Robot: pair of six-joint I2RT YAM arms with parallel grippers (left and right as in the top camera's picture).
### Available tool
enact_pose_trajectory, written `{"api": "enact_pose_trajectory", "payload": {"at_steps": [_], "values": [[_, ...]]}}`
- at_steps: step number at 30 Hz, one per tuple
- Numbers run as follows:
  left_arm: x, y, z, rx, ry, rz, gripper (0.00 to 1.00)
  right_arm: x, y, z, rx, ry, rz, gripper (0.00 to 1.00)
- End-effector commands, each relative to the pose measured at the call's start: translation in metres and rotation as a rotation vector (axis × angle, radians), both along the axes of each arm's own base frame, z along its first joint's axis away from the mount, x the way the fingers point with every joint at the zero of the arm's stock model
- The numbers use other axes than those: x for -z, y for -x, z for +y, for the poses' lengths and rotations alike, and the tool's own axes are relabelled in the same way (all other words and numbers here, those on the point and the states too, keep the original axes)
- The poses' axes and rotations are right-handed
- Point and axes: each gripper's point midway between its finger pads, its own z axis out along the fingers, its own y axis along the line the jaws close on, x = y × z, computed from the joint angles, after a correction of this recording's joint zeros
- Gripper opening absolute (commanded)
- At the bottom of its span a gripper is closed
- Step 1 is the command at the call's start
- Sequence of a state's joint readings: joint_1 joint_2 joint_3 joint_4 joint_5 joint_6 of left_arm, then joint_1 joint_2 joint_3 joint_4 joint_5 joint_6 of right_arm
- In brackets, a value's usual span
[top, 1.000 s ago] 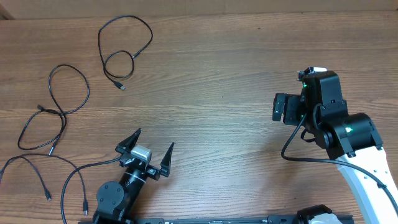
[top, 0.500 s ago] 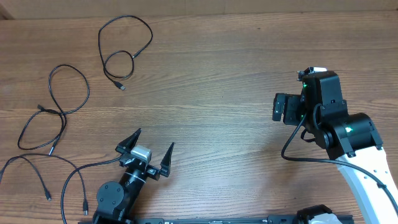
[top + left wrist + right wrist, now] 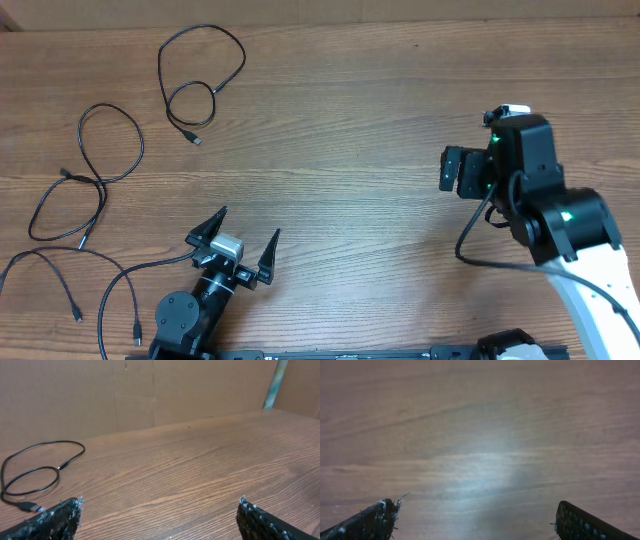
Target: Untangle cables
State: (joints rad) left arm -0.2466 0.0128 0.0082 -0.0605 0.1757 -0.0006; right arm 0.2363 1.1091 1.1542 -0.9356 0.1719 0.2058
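Note:
Three thin black cables lie apart as loose loops on the left of the wooden table (image 3: 350,110). One loop (image 3: 160,70) is at the back left, one (image 3: 100,183) at the left edge, and one (image 3: 60,252) at the front left. My left gripper (image 3: 250,221) stands open near the front edge, right of the cables and touching none. In the left wrist view the back loop (image 3: 59,466) lies ahead to the left, and nothing is between the spread fingers of the left gripper (image 3: 160,502). My right gripper (image 3: 452,172) is open over bare wood on the right, and the right wrist view of the right gripper (image 3: 477,507) shows no cable.
A brown cardboard wall (image 3: 150,390) closes off the far side of the table. The right arm's thick black lead (image 3: 470,245) hangs beside its white link (image 3: 600,290). The arm bases stand along the front edge.
The right arm has risen slightly. The left arm and the cables have not moved.

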Motion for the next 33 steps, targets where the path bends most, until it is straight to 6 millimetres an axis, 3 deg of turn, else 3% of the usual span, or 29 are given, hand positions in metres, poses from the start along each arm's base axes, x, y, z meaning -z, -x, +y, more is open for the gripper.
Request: {"api": "enact_pose_trajectory", "payload": {"at_steps": [1, 5, 11, 17, 25, 33], "values": [[0.0, 0.0, 0.002, -0.007, 0.007, 0.0, 1.0, -0.034, -0.005, 0.007, -0.025, -0.071, -0.171, 1.0], [0.0, 0.0, 0.002, -0.007, 0.007, 0.0, 1.0, -0.056, -0.015, 0.031, -0.126, -0.194, -0.403, 1.0], [0.0, 0.0, 0.002, -0.007, 0.007, 0.0, 1.0, -0.056, -0.007, 0.051, -0.251, -0.294, -0.633, 1.0], [0.0, 0.0, 0.002, -0.007, 0.007, 0.0, 1.0, -0.029, 0.017, 0.046, -0.27, -0.312, -0.754, 1.0], [0.0, 0.0, 0.002, -0.007, 0.007, 0.0, 1.0, -0.015, 0.053, 0.033, -0.311, -0.323, -0.96, 1.0], [0.0, 0.0, 0.002, -0.007, 0.007, 0.0, 1.0, 0.007, 0.068, 0.026, -0.342, -0.307, -1.006, 1.0]]}}
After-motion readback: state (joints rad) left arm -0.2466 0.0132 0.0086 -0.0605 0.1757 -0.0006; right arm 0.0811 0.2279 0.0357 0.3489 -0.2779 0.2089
